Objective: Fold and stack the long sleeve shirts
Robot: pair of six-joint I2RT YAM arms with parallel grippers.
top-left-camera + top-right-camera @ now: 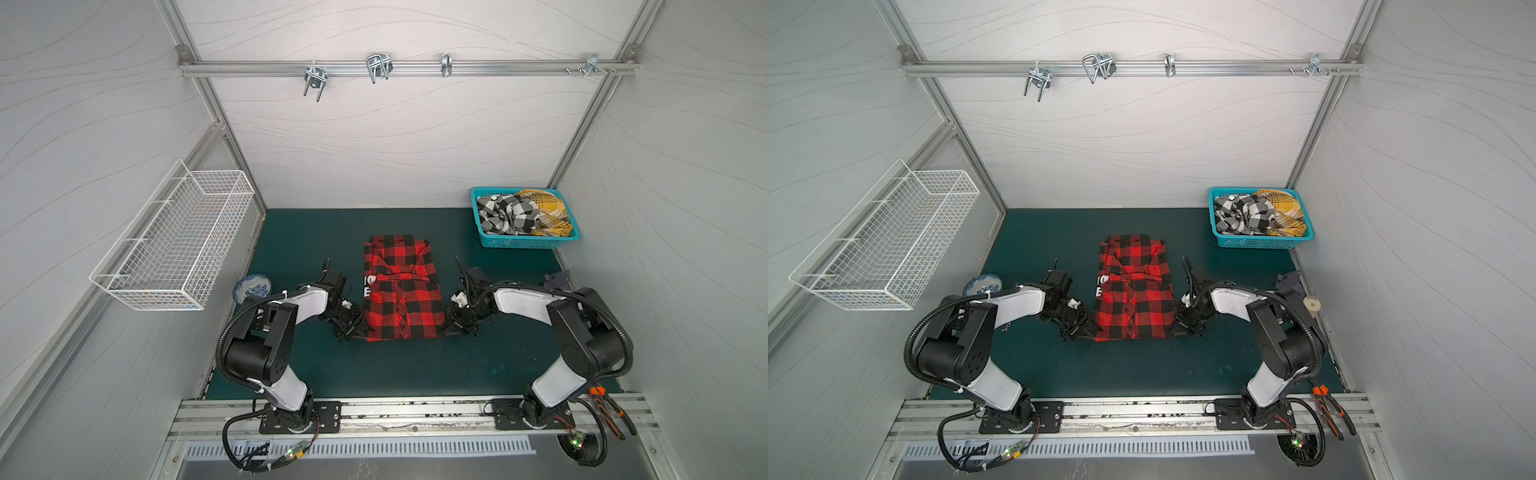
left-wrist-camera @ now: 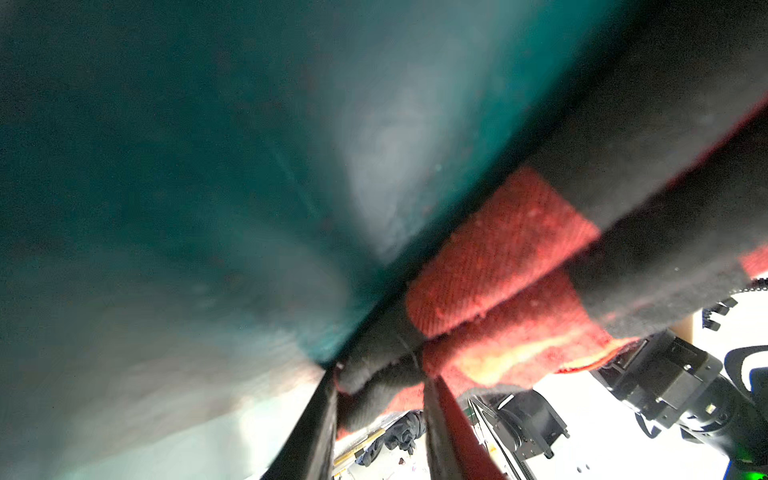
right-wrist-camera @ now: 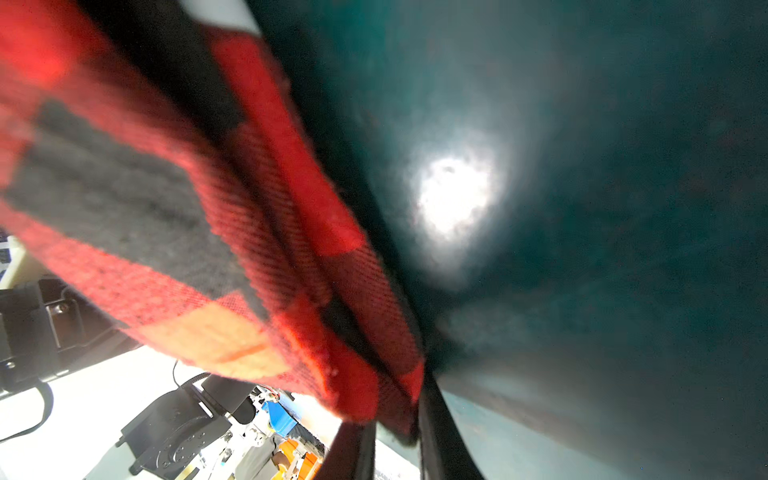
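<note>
At the middle of the green bench [image 1: 415, 365], the red-and-black shirt [image 1: 401, 291] [image 1: 1133, 291] lay flat, folded to a narrow rectangle. Its collar pointed to the far wall and its hem pointed toward my two bases. A sleeve lay across the chest, and part of the white lettering showed at the shirt's left edge.

1. Left claw. My left claw [image 1: 360, 330] [image 1: 1090, 330] sat low on the bench at the near left corner of the hem. In the left wrist view, the left claw [image 2: 378, 399] was clamped on the shirt, with a roll of black and red cloth filling the gap between the two dark fingers [image 2: 316, 424].

2. Right claw. My right claw [image 1: 446, 330] [image 1: 1173, 330] sat at the near right corner of the hem, level with the left one. In the right wrist view, the right claw [image 3: 395, 432] was also clamped on the shirt. The layered corner of the cloth ran down between the fingers [image 3: 440, 432], and the bench lay just beside it.

3. Other shirts. A teal basket [image 1: 523, 243] stood in the far right corner of the bench, well apart from both claws. It held the crumpled black-and-white shirt [image 1: 505, 216] and, to its right, the yellow plaid shirt [image 1: 544, 208].

4. Surroundings. A blue-and-white bowl [image 1: 252, 286] sat at the left edge of the bench, behind my left arm. A white wire basket [image 1: 174, 245] hung on the left wall.
</note>
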